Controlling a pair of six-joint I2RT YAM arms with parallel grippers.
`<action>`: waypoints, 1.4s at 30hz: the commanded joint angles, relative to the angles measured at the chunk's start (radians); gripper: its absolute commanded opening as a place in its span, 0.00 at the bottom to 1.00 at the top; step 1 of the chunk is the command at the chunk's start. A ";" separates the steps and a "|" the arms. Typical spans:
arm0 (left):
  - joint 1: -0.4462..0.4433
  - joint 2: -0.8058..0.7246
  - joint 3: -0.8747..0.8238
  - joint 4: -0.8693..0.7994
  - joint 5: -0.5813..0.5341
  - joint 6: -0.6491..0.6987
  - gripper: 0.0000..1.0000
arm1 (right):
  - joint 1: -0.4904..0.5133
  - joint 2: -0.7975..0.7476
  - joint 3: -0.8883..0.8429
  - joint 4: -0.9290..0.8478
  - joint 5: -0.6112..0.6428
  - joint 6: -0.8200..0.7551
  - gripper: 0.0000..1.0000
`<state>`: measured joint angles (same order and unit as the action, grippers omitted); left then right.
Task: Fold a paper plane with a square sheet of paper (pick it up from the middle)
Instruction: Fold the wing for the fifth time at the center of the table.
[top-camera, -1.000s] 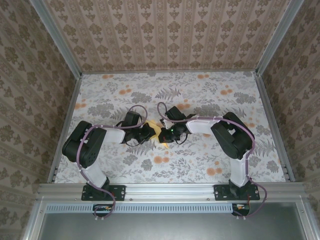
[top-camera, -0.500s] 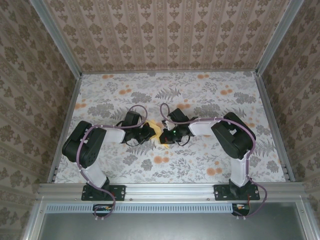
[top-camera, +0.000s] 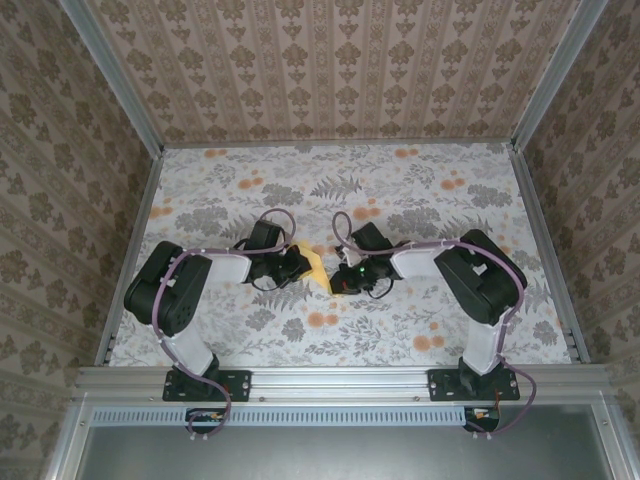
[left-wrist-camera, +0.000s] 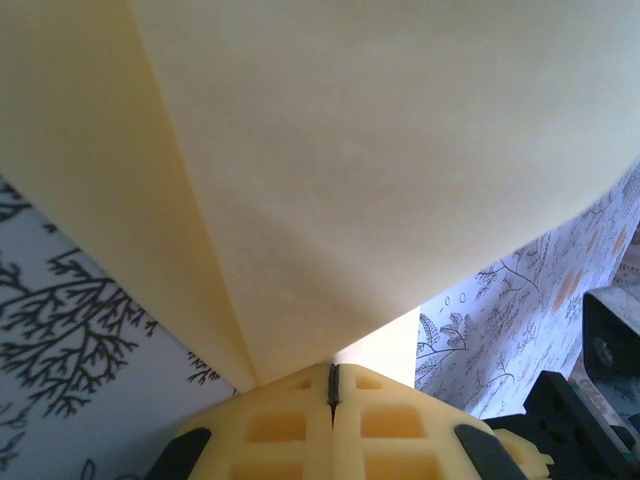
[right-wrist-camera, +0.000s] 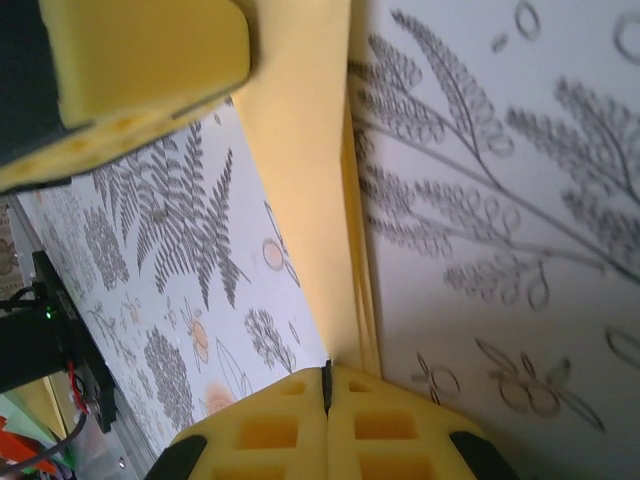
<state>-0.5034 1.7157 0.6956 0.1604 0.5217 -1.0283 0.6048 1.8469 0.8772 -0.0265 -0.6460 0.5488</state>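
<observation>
**A:** As the left arm (top-camera: 185, 290) and right arm (top-camera: 475, 285) reach in from the near rail (top-camera: 330, 380), where do they meet?

**B:** Over the floral table cover (top-camera: 420, 200), a little left of centre. The left gripper (top-camera: 299, 266) and right gripper (top-camera: 339, 283) face each other, with the yellow sheet of paper (top-camera: 316, 262) between them.

**A:** Is the left one holding it?

**B:** Yes. In its wrist view the yellow pads (left-wrist-camera: 440, 403) are pressed together. The pale sheet fans out from the seam between them, wide and smooth.

**A:** And the right one?

**B:** Its pads (right-wrist-camera: 430, 395) are together too, clamped on a narrow folded edge of the sheet. Layered edges show just above the seam. From there the paper runs away to the left gripper's finger at the far end of that view.

**A:** And beyond the grippers?

**B:** The grey print with orange blotches runs on to the far wall (top-camera: 330, 70), which is papered in a brown striped pattern.
</observation>
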 joint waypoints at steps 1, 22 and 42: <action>0.023 0.053 -0.034 -0.158 -0.135 0.024 0.00 | -0.009 -0.023 -0.078 -0.218 -0.009 -0.045 0.05; 0.006 0.030 -0.014 -0.104 -0.076 0.042 0.00 | 0.009 0.116 0.246 -0.125 -0.008 -0.008 0.05; -0.059 -0.068 0.041 -0.039 -0.037 0.288 0.14 | 0.007 0.184 0.236 -0.205 0.073 -0.042 0.04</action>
<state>-0.5503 1.6234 0.7094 0.1265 0.4934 -0.7830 0.6094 1.9926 1.1137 -0.1463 -0.6430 0.5224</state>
